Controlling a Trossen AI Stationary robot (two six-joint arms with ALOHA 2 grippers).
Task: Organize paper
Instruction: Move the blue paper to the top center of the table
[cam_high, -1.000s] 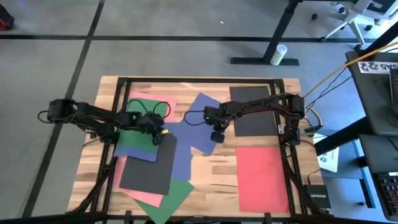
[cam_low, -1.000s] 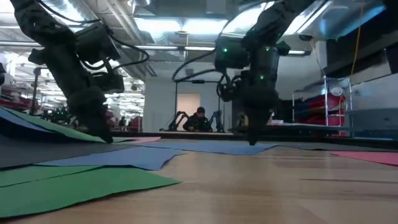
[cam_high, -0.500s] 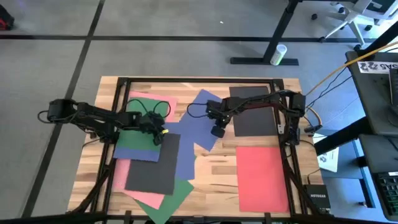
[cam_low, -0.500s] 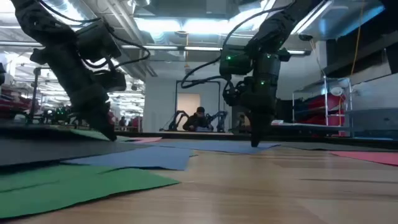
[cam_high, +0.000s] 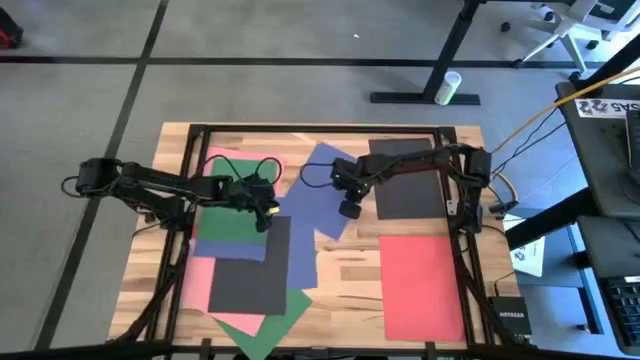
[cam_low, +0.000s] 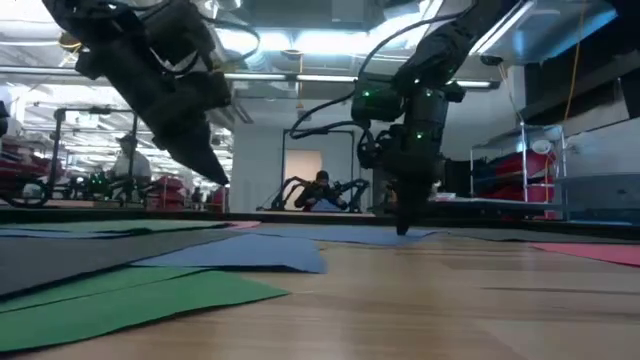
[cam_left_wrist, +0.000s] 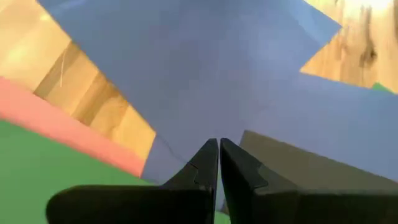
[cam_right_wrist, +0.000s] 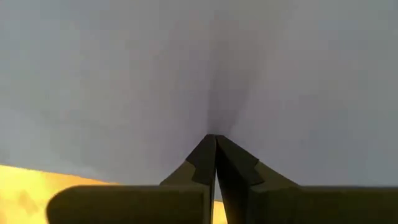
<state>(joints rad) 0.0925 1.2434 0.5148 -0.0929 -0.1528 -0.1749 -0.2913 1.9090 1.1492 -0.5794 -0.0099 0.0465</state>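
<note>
On the light wooden table (cam_high: 345, 270) lie many thin flat rectangular construction-paper sheets, most of them heaped in overlap on its left half: a green sheet (cam_high: 230, 215) lying over a pink sheet (cam_high: 262, 162) at the far left, a black sheet (cam_high: 250, 270) nearer the front edge, a second green sheet (cam_high: 262, 328) poking out from under it at the front, and three blue sheets, one (cam_high: 300, 255) showing from under the front edge of the far-left green sheet, one beside the black sheet and another tilted blue sheet (cam_high: 325, 185) reaching toward the table's middle. On the right half, well apart from the heap, a second black sheet (cam_high: 405, 180) lies at the back and a red sheet (cam_high: 422, 285) lies flat in front of it, neither touching the other. The left gripper (cam_high: 265, 212) sits over the spot where the green, black and blue sheets meet; its two dark fingers (cam_left_wrist: 205, 165) are pressed together with nothing between them, and in the low view their tips hang clear above the paper (pointing down at a slant). The right gripper (cam_high: 348, 208) stands nearly upright with its tip down on the tilted blue sheet near that sheet's right edge; its fingers (cam_right_wrist: 208, 158) are likewise closed tip to tip, pinching no paper, only touching the blue surface. In the room behind the table a person (cam_low: 321, 190) shows far off.
</note>
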